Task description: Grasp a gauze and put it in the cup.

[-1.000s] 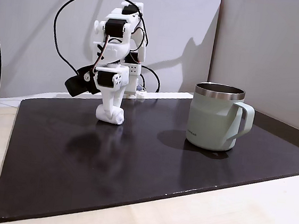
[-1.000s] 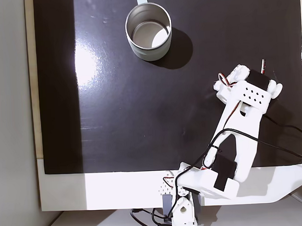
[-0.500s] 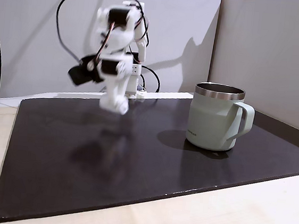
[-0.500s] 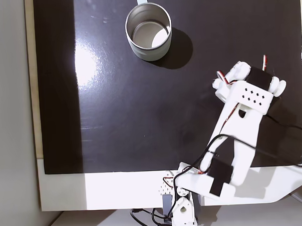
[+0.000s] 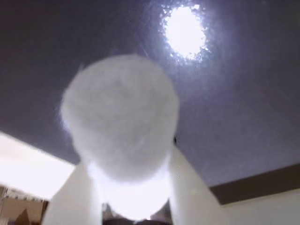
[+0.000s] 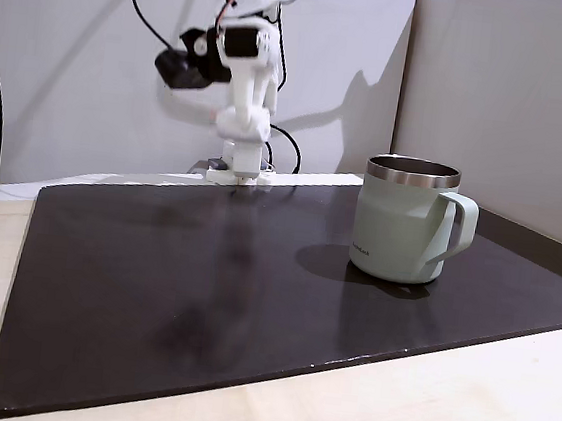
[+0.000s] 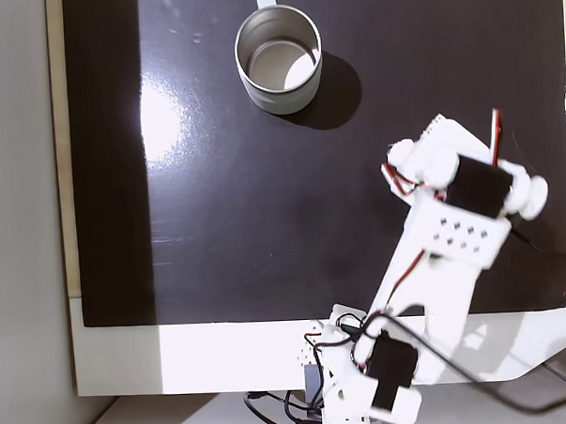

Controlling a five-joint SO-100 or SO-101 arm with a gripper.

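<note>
Gripper (image 5: 133, 197) clenched on the gauze (image 5: 121, 116) in the wrist view: two smooth white plastic fingers (image 5: 190, 187) pinching a fuzzy, soft white roll, its round end filling the middle. Behind it, glossy black mat (image 5: 243, 108) with a bright lamp glare at 1 o'clock and pale table edge at 8 o'clock and 5 o'clock.

Seen from the side fixed view, raised well above the mat (image 6: 153, 278), motion-blurred, at about 11 o'clock; black cables looping off the arm toward the wall. Cup (image 6: 408, 222) at 3 o'clock, upright on the mat: pale sage-green, bare steel rim, looped handle, small dark lettering near the base. Nothing standing between arm and cup.

From above, cup (image 7: 278, 60) at 12 o'clock, steel inside bare, handle pointing up-frame; white arm at 4 o'clock, well apart from it.
</note>
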